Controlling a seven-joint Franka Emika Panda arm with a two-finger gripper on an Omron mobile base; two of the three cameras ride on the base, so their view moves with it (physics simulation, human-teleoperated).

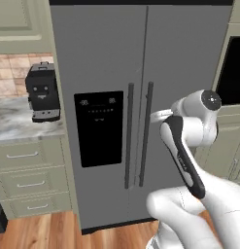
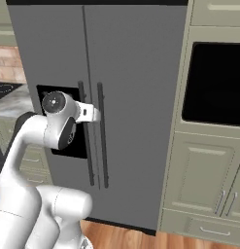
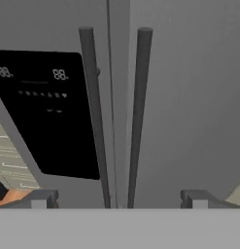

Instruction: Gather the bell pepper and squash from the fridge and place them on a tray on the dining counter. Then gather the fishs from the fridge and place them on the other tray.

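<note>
Flat, even rendered light with no visible lamp. The fridge [image 1: 141,58] reads as a smooth matt grey with hardly any glare, only a slight brightening towards the upper right door in the right base view. Its door handles [image 3: 138,116] cast faint, soft shadows. The dispenser panel [image 1: 98,127] is near-black, its display marks small and fuzzy. Edges look soft and low-resolution, without lens distortion.

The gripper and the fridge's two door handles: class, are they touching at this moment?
Apart. In the hand view the gripper is open, its fingertips set wide to either side, and both handles of the fridge stand farther off between them, with grey door showing around them.
</note>
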